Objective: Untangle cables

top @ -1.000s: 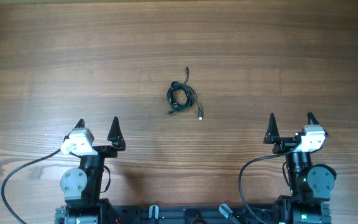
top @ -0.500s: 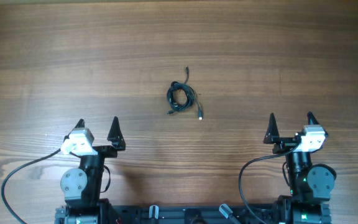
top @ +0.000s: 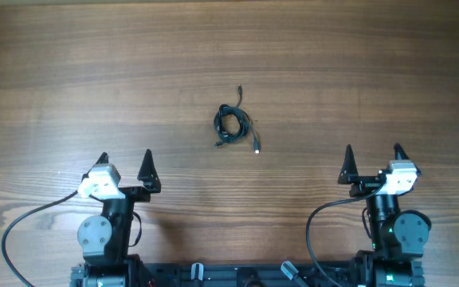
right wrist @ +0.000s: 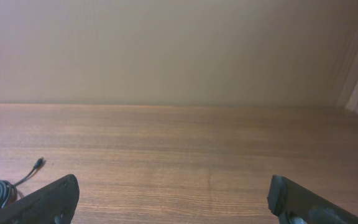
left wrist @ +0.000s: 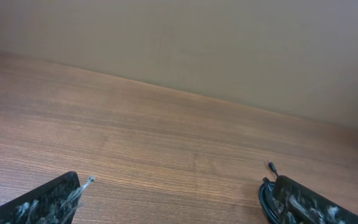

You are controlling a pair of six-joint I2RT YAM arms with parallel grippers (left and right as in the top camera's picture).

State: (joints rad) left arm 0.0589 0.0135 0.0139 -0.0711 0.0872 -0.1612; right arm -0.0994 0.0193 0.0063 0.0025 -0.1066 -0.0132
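The table point(top: 70, 72) is matt, grained wood; the cables point(top: 231, 123) look like smooth black plastic.

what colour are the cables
The cables are black; the overhead view shows it best.

Wooden table point(top: 70, 72) with a small tangled bundle of thin black cables point(top: 231, 123) near its middle.

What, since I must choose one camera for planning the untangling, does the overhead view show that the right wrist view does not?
Only overhead: the whole tangle of cables with its loose ends, and the left tool, open, well short of it. Only right wrist: the plain wall at the back. Both: the wooden table, the open right tool, and one edge of the cables.
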